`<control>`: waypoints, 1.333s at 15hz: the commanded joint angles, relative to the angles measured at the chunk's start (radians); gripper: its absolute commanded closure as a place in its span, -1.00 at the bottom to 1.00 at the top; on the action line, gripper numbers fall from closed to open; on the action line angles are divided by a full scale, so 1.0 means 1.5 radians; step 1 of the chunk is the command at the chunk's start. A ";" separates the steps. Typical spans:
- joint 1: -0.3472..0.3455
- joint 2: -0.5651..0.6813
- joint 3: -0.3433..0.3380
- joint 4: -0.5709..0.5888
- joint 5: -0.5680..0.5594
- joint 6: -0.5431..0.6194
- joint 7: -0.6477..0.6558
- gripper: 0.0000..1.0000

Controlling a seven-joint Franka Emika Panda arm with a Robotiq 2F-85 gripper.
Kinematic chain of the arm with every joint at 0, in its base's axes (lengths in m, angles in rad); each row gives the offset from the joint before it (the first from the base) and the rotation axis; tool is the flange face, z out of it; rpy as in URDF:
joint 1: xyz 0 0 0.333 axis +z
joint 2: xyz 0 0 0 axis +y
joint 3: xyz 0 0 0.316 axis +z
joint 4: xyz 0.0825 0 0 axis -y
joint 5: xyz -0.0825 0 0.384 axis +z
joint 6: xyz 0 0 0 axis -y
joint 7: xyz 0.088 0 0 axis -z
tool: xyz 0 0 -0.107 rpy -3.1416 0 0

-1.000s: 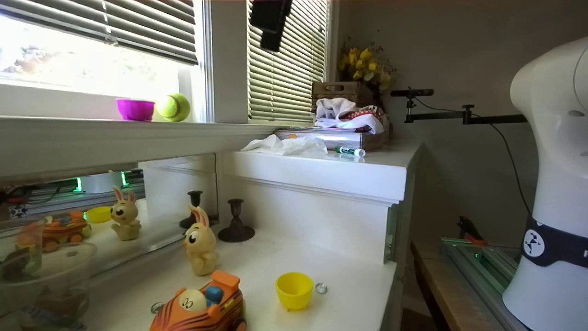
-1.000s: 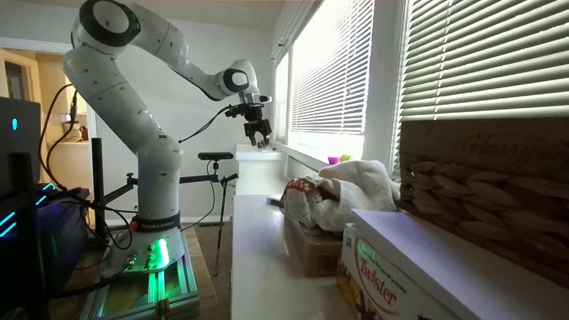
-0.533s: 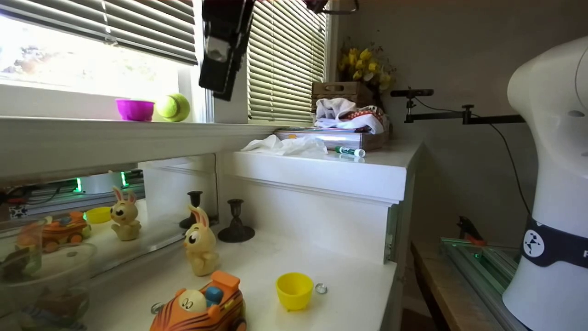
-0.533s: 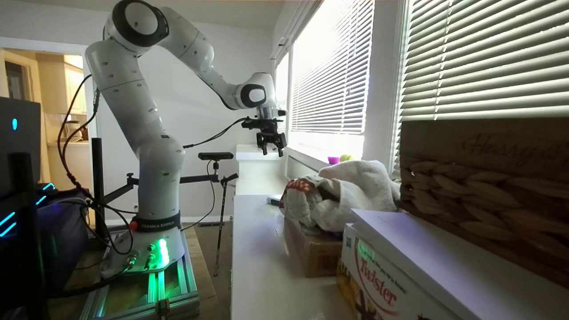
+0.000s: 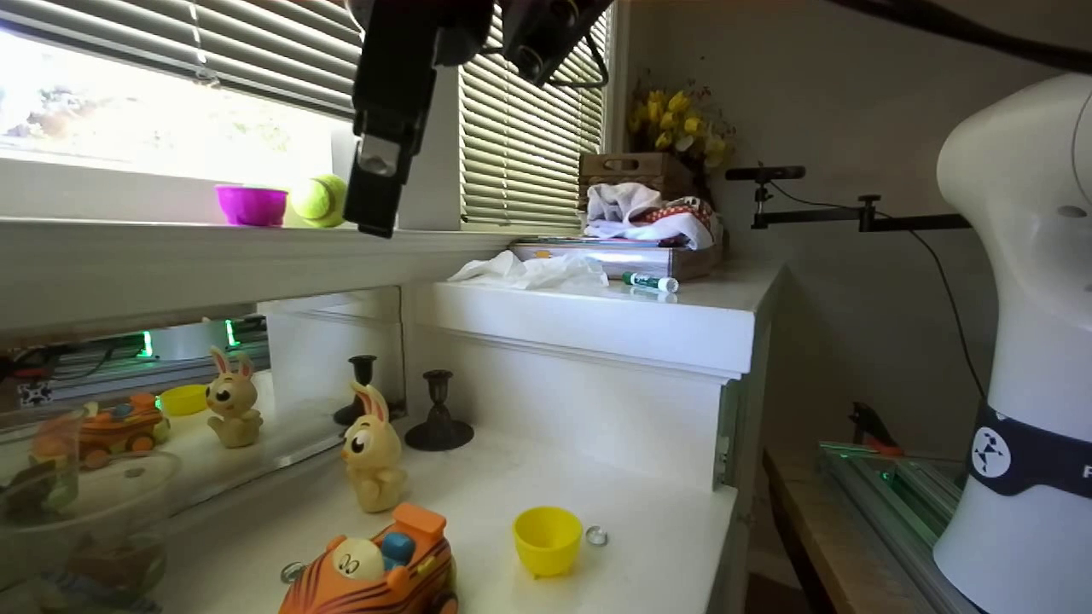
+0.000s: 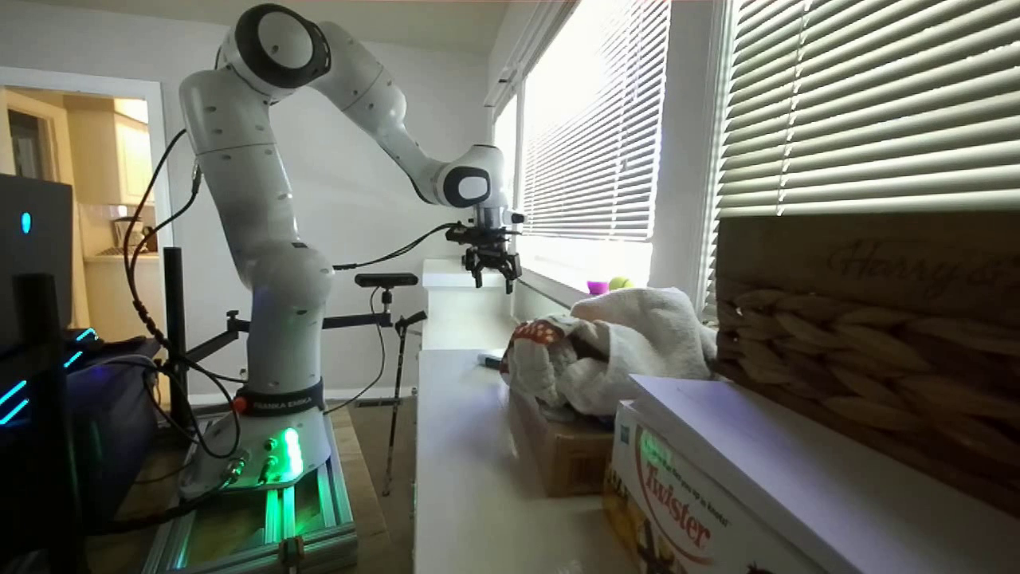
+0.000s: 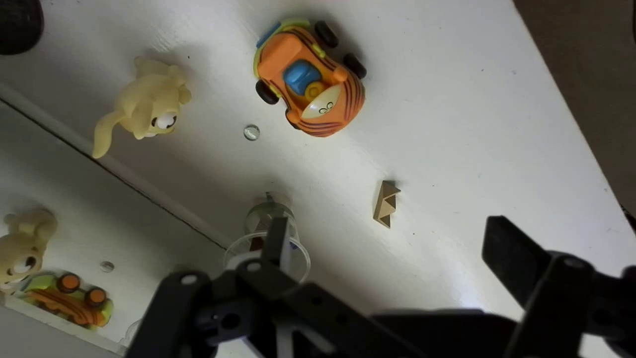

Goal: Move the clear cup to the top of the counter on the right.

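Observation:
The clear cup (image 7: 263, 215) stands on the lower white worktop in the wrist view, partly behind one finger of my gripper. Something reddish-brown and something blue show through its wall. At the left edge of an exterior view the cup (image 5: 90, 512) appears again, close to the mirror. My gripper (image 7: 390, 243) hangs above the worktop, jaws wide apart with nothing between them; the cup is below and beside one finger. An exterior view shows both fingertips of the gripper (image 6: 494, 282) pointing down. The tall white counter (image 5: 589, 341) rises at the back of the worktop.
Near the cup are an orange toy car (image 5: 375, 563), a rabbit toy (image 5: 373, 460), a yellow cup (image 5: 547, 541), a candle holder (image 5: 438, 418) and a tan zigzag piece (image 7: 386, 204). A tissue (image 5: 533, 269), marker (image 5: 651, 281) and towel (image 6: 637, 335) lie toward the counter top.
My gripper has come down and moved toward the window side, showing lower and farther left in an exterior view. Its jaws remain apart. The cup has not moved.

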 commanded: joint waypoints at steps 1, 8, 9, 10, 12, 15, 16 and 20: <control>-0.009 -0.007 0.007 -0.001 -0.002 -0.002 -0.005 -1.00; 0.011 0.036 -0.004 0.007 0.033 0.111 -0.058 -1.00; 0.020 0.048 -0.011 0.012 0.053 0.120 -0.082 -1.00; 0.028 0.060 -0.015 0.017 0.068 0.126 -0.108 -1.00; 0.045 0.085 -0.025 0.029 0.122 0.129 -0.181 -1.00; 0.039 0.131 -0.017 0.052 0.157 0.126 -0.269 -1.00; 0.030 0.147 -0.011 0.060 0.153 0.126 -0.287 -1.00; -0.002 0.218 0.011 0.097 0.114 0.131 -0.328 -1.00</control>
